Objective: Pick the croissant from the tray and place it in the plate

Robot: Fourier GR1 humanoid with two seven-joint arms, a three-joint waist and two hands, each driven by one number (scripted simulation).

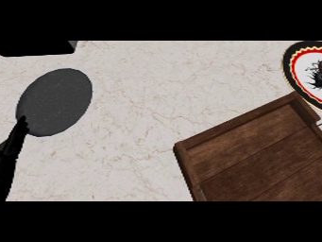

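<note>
Oddly, no croissant shows anywhere on the wooden tray (261, 160). Up past the tray's far right corner lies the patterned plate (317, 75), its near edge overlapping it. Well left of the tray, the left hand (6, 156) reaches with straight fingers to a dark grey oval plate (55, 101) on the marble worktop (163, 94).

I see a pale marble counter (156, 90) carrying three items: a dark grey speckled plate (55, 101) at left, a brown wooden tray (261, 156) at lower right, and a patterned plate (317, 75) at upper right, touching the tray's far corner.
</note>
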